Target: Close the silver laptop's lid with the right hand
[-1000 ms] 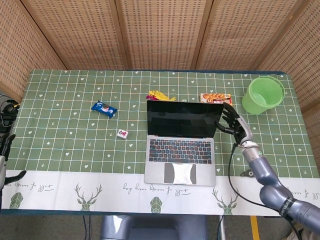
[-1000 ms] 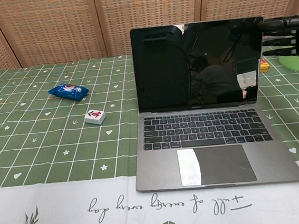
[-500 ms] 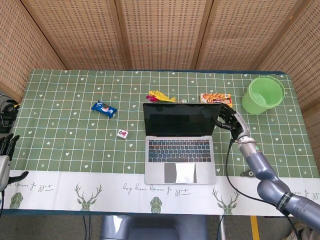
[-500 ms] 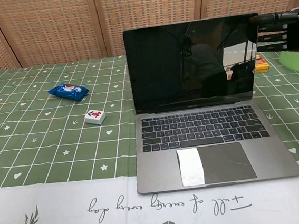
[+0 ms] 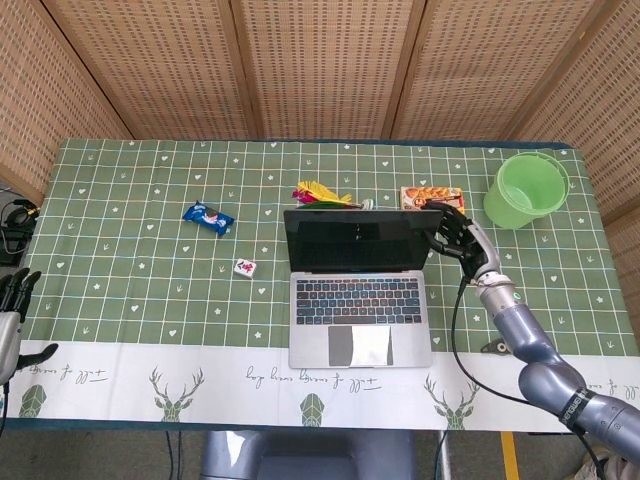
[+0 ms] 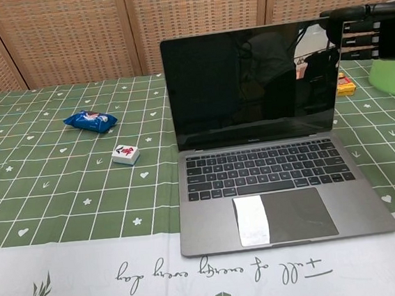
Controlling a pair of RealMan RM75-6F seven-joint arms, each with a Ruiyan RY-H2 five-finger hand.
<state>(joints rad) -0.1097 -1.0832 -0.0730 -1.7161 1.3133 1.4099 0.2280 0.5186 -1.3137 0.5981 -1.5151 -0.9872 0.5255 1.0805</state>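
**Your right hand is on the lid's top corner; the lid is still up**

The silver laptop [image 5: 360, 290] sits near the middle of the table [image 5: 120, 300], its base flat on the green checked cloth and its dark screen standing raised, tilted a little away from you; your right hand [image 5: 458, 238] is at the lid's upper right corner, its fingers [image 6: 358, 12] hooked over the top edge and touching it, holding nothing else; your left hand [image 5: 14, 305] hangs off the table's left end, fingers apart and empty. To the laptop's left lie a blue snack packet [image 5: 208, 216] and a small white tile [image 5: 245, 267]; behind the lid sit a yellow wrapper [image 5: 322, 191] and an orange snack box [image 5: 431, 196]; a green bucket [image 5: 527, 189] stands at the far right.
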